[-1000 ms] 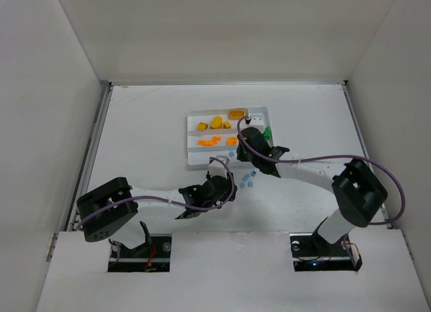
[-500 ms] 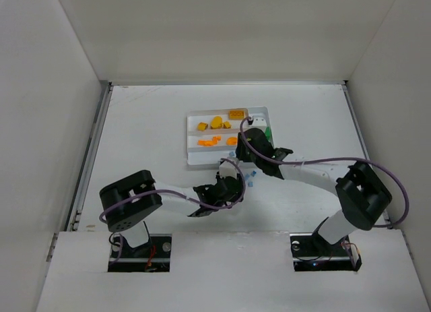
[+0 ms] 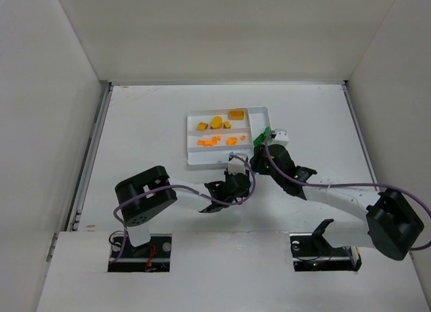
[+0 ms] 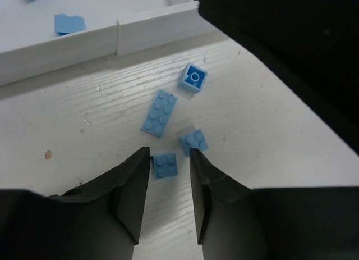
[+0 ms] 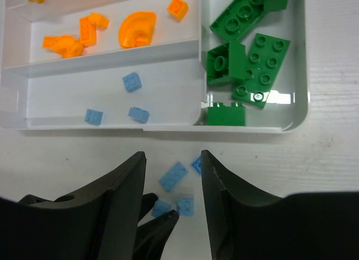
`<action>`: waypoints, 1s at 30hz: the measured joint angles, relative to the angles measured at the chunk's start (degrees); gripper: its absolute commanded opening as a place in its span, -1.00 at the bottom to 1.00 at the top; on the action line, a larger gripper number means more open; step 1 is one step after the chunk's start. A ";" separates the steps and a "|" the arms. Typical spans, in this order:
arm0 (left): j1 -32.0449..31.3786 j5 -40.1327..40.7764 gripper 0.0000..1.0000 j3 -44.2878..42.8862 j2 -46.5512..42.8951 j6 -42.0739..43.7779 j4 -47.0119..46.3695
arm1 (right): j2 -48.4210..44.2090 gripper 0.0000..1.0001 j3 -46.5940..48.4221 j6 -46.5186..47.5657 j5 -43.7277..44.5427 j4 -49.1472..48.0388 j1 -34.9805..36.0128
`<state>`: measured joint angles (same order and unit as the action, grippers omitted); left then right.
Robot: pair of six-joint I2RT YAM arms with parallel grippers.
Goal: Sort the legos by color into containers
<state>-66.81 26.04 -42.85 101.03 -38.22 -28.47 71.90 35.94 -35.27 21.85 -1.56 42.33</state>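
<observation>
Your left tool (image 4: 168, 156) stands parted, straddling one small light-blue brick (image 4: 165, 165) on the tabletop (image 4: 84, 136), with three other blue bricks (image 4: 160, 114) toward its 12 o'clock. Your right tool (image 5: 173, 156) hangs released and empty at 6 o'clock of the tray (image 5: 112, 127).

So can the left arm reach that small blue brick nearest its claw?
Probably yes: the small blue brick lies on the table between the open tips of the left claw, with nothing covering it.

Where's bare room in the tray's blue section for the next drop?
Bare floor in the blue section between its three blue pieces and the divider. Crowded: the green section, and the table before the tray with four loose blue pieces.
</observation>
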 measured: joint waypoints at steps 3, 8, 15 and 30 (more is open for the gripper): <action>0.00 0.42 -0.51 -0.46 0.48 0.00 0.07 | -2.47 -0.01 -2.49 -0.92 0.00 -0.20 -0.48; -0.24 1.42 -0.61 -0.55 0.48 0.02 1.01 | -4.81 -0.01 -4.55 -1.86 0.00 -0.22 -0.76; -1.46 3.06 -0.75 -0.52 -1.18 0.92 4.59 | -6.34 -0.01 -5.77 -2.54 -0.02 -0.39 -0.81; 13.49 -1.05 -0.75 2.99 -20.52 3.58 9.01 | -2.84 0.07 -7.54 -6.05 0.28 -0.15 4.87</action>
<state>-53.32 24.99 -39.86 80.51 -34.63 -19.46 69.06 28.40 -41.32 22.13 -1.72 47.20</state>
